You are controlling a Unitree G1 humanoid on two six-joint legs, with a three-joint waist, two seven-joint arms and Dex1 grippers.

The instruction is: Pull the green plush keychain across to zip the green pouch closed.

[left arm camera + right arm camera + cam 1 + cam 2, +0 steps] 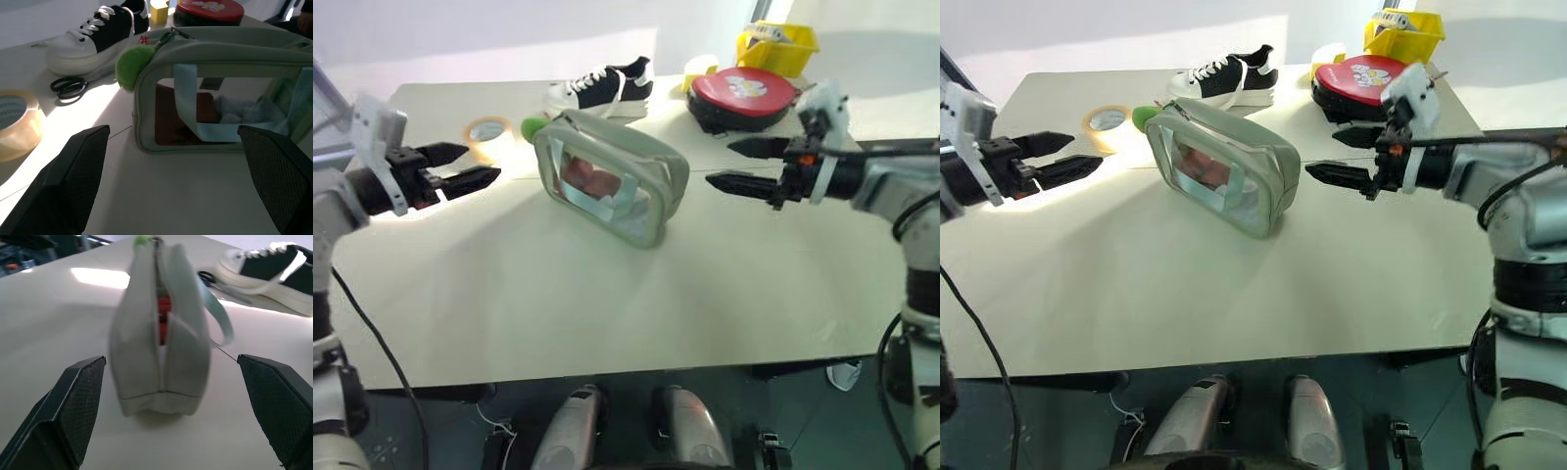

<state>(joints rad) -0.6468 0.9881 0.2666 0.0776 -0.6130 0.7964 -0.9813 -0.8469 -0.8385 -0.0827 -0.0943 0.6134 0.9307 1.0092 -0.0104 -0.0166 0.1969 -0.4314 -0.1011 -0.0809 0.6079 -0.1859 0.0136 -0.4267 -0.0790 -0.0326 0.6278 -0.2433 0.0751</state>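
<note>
While apart, both jaws wide, empty.

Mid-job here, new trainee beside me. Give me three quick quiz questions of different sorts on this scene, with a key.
1. True or false: the left gripper already holds the keychain.
2. Which thing lies nearest the keychain end of the pouch? A. tape roll B. red case C. yellow bin
3. Fill in: in the right wrist view the pouch's zipper stands ____, with something red showing inside.

Key
1. False: both the left and the right gripper hang open, one on each side of the pouch, apart from it.
2. A.
3. Open.
</note>
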